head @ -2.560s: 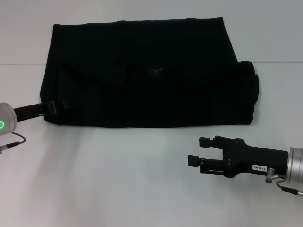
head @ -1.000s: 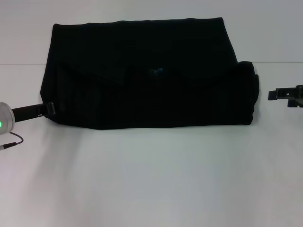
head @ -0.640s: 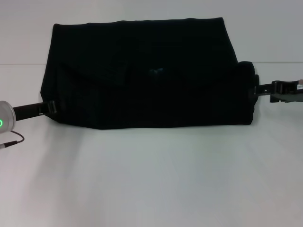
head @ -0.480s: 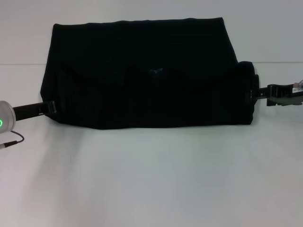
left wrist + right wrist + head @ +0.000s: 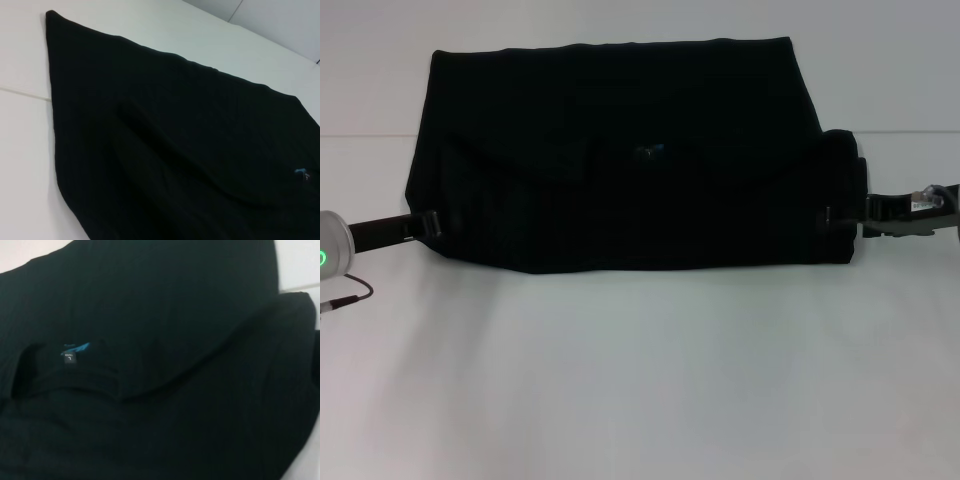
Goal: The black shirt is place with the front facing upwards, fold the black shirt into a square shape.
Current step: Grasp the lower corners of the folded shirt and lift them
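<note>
From my head view, the black shirt [image 5: 630, 160] lies already folded into a wide band toward the far edge of the white tabletop [image 5: 640, 380], its long axis running from my left side to my right. My left gripper [image 5: 428, 224] sits at the shirt's left end near its front corner, and my right gripper [image 5: 840, 213] reaches in at the right end, where the cloth bunches into a thick roll. Both tips are buried in black against black, so I cannot tell whether either pair of jaws is clenched on cloth or merely resting beside it. As I judge it, the next fold must bring the near long edge over toward the far one, and each arm stands equally near its own end.

In my left wrist view, the shirt fills most of the picture, with a soft ridge across it and the blue neck label [image 5: 299, 171] at the far side. My own fingers do not show.

In my right wrist view, the label [image 5: 75, 348] lies at the collar, under a folded flap. The rolled right end crowds one side; again no fingers are visible.
</note>
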Action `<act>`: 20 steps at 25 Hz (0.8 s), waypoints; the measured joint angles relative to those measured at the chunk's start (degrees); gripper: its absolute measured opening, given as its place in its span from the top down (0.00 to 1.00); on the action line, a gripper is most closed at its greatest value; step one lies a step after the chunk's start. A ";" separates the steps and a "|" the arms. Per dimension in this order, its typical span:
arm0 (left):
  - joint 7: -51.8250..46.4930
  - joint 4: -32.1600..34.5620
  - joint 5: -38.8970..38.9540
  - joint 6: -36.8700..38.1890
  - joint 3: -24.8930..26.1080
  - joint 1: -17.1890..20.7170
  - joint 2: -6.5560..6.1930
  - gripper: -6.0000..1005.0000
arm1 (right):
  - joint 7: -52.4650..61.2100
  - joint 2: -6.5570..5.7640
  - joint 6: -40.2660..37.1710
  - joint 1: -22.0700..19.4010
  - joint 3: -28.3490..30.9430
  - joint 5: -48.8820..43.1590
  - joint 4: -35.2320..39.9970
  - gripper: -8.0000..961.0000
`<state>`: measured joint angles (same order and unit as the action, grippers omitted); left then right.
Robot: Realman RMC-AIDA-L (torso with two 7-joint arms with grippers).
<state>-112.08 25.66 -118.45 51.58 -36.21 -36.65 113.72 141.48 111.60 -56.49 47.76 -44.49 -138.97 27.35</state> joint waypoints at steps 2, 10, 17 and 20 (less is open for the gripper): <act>-0.05 0.00 0.02 0.01 0.00 0.00 0.00 0.97 | -0.05 0.43 0.38 0.20 -0.04 -0.01 -0.03 0.19; -0.07 -0.03 0.06 0.01 0.00 0.00 0.00 0.97 | -0.17 1.74 1.29 0.82 -3.11 -0.07 0.15 0.19; -0.07 -0.03 0.06 0.01 0.02 0.00 0.00 0.97 | -0.43 1.94 1.85 0.80 -4.43 -0.07 0.45 0.31; -0.07 -0.02 0.06 0.01 -0.01 0.00 0.00 0.97 | -0.41 1.95 1.89 0.80 -4.45 -0.03 0.51 0.50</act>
<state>-112.15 25.64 -118.38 51.59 -36.22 -36.65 113.72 141.07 113.55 -54.60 48.56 -48.95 -139.01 27.86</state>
